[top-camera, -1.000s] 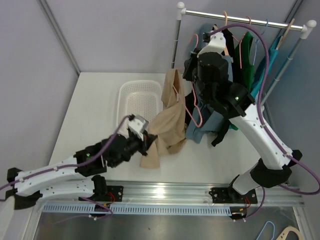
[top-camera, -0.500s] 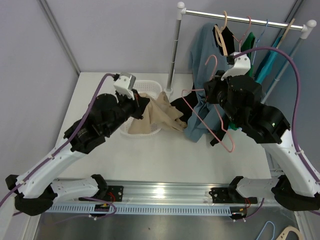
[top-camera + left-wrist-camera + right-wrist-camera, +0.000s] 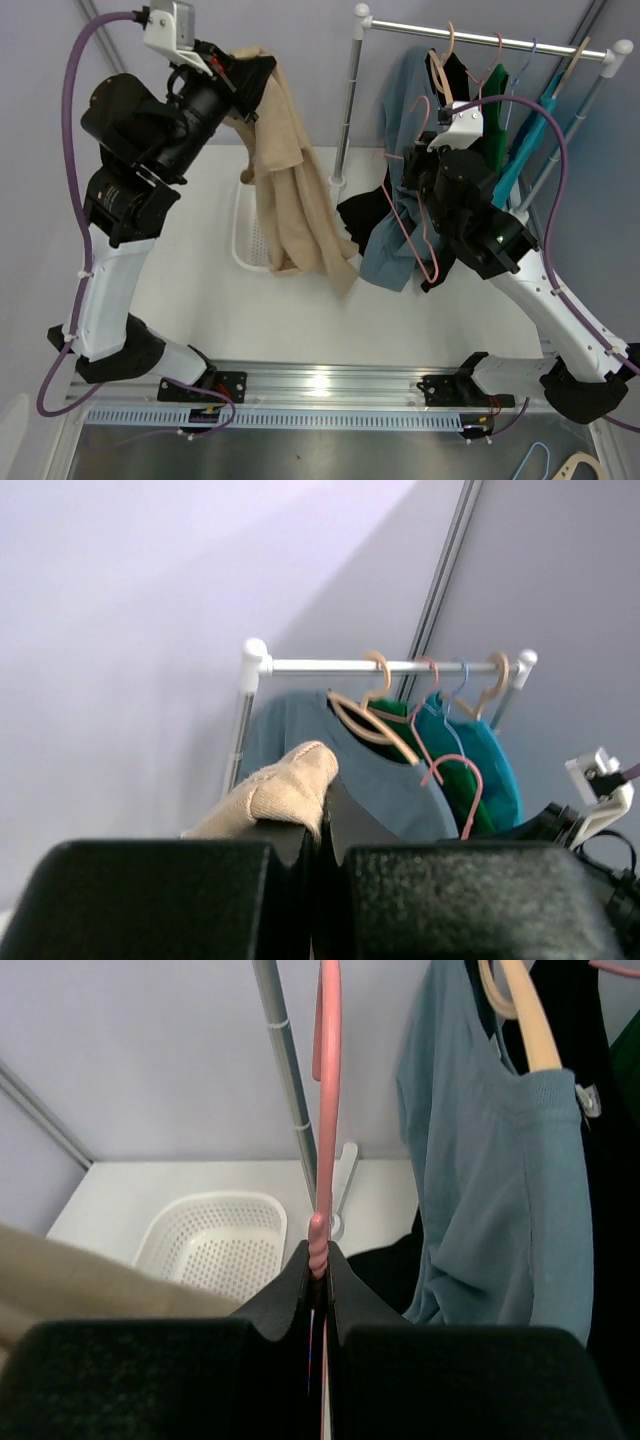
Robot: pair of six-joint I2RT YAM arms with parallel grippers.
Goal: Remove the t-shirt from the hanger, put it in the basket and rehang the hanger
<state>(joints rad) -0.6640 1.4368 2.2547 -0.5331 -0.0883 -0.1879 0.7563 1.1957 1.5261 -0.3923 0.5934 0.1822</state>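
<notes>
The beige t-shirt [image 3: 290, 200] hangs in a long drape from my left gripper [image 3: 255, 75], which is raised high at the back left and shut on a fold of it. In the left wrist view that fold [image 3: 285, 790] bulges over the closed gripper [image 3: 322, 830]. The pink hanger [image 3: 415, 215] is bare and apart from the shirt. My right gripper [image 3: 412, 172] is shut on it in front of the rack. In the right wrist view the hanger [image 3: 328, 1110] rises straight up out of the closed gripper [image 3: 320, 1260].
A white perforated basket [image 3: 245, 250] sits on the table under the hanging shirt, also seen as the basket [image 3: 215, 1240]. At the back right a clothes rail [image 3: 490, 40] on a post [image 3: 350, 100] carries several garments, the nearest a blue-grey shirt [image 3: 500, 1160].
My left arm has swung up high above the basket, lifting the beige t-shirt with it. The right gripper has shifted the empty pink hanger slightly down and right.
</notes>
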